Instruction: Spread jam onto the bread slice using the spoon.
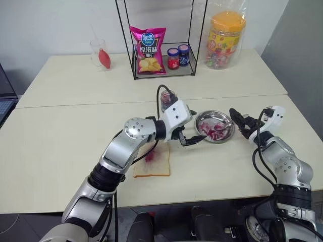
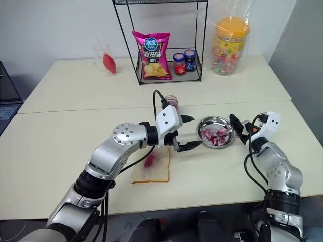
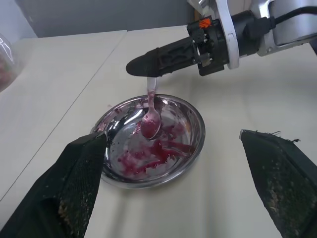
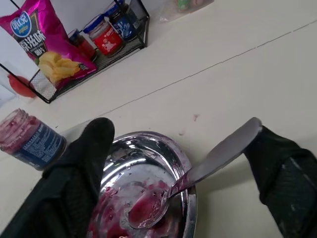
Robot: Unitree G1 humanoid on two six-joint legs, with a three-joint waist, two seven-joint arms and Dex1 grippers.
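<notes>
The bread slice (image 1: 157, 166) lies near the table's front edge with a purple jam (image 1: 150, 157) stain in its middle. Beside it on the right stands a round metal dish (image 1: 228, 134) smeared with jam. The spoon (image 3: 151, 119) rests with its bowl in the dish, its handle (image 4: 223, 151) leaning against one finger of my right gripper (image 1: 240, 124). That gripper stands open at the dish's right rim. My left gripper (image 2: 189, 132) is open at the dish's left rim, above the bread's far right corner. The jam jar (image 4: 29, 141) stands just behind my left wrist.
A black wire rack (image 1: 161, 75) at the back holds a pink crisp bag (image 1: 148, 50) and two small jars, one red and one blue. A large sweets jar (image 1: 225, 39) stands right of it. A glass (image 1: 100, 53) stands back left.
</notes>
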